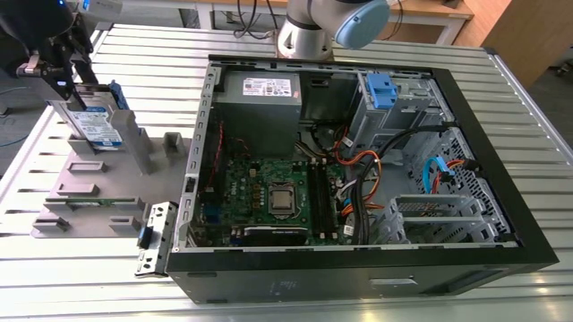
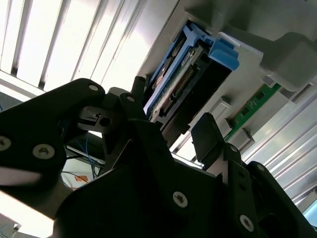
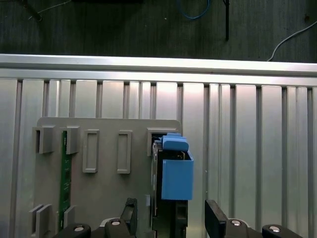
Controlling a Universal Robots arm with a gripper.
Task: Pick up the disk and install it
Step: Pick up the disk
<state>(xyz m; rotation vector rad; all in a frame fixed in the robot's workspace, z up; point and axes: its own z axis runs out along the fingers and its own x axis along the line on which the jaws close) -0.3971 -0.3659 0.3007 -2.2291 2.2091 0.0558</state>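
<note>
So here's where you're at: your tool (image 3: pixel 172 209) is down over the disk (image 1: pixel 96 126), fingers spread wide with one on each side of it. In the first wrist view there's a visible gap between each finger (image 3: pixel 216 217) and the disk's faces, so you're straddling it, not clamping it. The disk is standing on edge in a slot of the grey fixture (image 1: pixel 103 184), which sits on the slatted desk (image 1: pixel 510 87) off to the exterior view's left of the open computer case (image 1: pixel 358 272). You can make out its blue carrier and white-and-blue label from the exterior view, and the blue tab end faces you in both wrist views. Going by how it sits, I'd say it hasn't been lifted at all; it looks fully seated in the slot. There's also a green memory stick (image 3: pixel 63 168) parked in another slot of the same fixture, well apart from your fingers, so no clash there. Progress-wise this is early: the approach and lining up look done, but the grasp isn't closed, the lift hasn't happened, and the whole install part is untouched. The drive cage (image 1: pixel 394 100) inside the case, at the far corner with a blue latch piece on it, is well away from the disk.
</note>
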